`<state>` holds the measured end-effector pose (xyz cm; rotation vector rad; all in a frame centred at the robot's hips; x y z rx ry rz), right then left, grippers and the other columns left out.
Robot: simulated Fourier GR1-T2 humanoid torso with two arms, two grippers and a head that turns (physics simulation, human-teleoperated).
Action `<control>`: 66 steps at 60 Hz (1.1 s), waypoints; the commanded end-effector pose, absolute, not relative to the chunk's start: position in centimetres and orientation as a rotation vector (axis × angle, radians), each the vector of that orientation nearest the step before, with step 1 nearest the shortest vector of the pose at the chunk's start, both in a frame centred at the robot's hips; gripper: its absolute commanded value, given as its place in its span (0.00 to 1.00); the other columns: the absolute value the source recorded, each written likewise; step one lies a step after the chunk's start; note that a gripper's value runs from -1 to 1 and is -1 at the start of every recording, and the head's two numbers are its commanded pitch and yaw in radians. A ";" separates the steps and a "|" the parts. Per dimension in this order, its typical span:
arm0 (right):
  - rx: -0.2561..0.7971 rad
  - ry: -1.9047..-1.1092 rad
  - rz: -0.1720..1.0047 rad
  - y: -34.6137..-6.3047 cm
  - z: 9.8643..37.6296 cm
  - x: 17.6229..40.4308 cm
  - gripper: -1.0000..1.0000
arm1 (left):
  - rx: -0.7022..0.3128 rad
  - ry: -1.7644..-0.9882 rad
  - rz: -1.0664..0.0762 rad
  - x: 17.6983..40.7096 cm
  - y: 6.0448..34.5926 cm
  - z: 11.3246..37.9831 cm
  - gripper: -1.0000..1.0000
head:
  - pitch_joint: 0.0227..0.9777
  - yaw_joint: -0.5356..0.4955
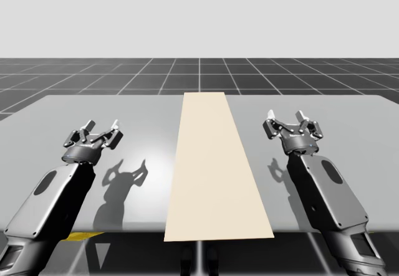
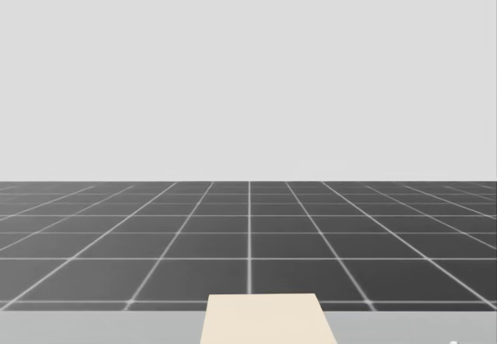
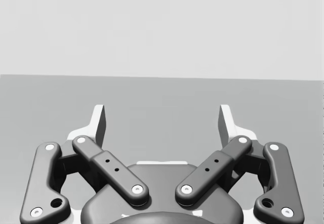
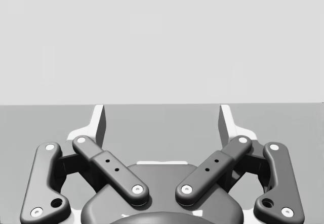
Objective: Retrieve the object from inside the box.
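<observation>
A raised cream box (image 1: 214, 170) runs down the middle of the grey table (image 1: 143, 114) from the far edge to the near edge; its far end (image 2: 268, 321) is in the head view. My left gripper (image 1: 101, 127) hovers left of the box, open, with nothing between its fingers (image 3: 98, 125). My right gripper (image 1: 286, 117) hovers right of the box, open as well, and its fingers (image 4: 228, 125) hold nothing. Ahead of both grippers (image 3: 162, 123) (image 4: 162, 123) lies only bare grey table.
A dark gridded floor (image 1: 199, 73) stretches beyond the table's far edge. A small yellow mark (image 1: 84, 234) lies at the table's near left edge, beside my left forearm. Bare grey surface flanks the box on both sides.
</observation>
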<state>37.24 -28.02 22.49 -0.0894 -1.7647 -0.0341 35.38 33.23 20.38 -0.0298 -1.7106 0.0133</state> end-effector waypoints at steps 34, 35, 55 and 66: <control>0.347 -1.560 0.599 -24.5 19.1 34.6 0.00 | -0.420 -1.328 -0.787 31.6 27.4 17.0 0.00 | 0.06 0.51; 0.352 -1.561 0.611 -24.4 19.1 34.5 0.00 | -0.424 -1.326 -0.797 31.5 27.3 17.0 0.00 | 0.06 0.51; 0.474 -1.592 0.607 -25.6 19.2 33.0 0.00 | -0.524 -1.342 -0.956 29.1 22.3 17.7 0.00 | 0.04 0.49; 0.465 -1.606 0.637 -26.5 18.7 32.2 0.00 | -0.584 -1.314 -0.987 29.5 19.3 17.7 0.00 | 0.04 0.49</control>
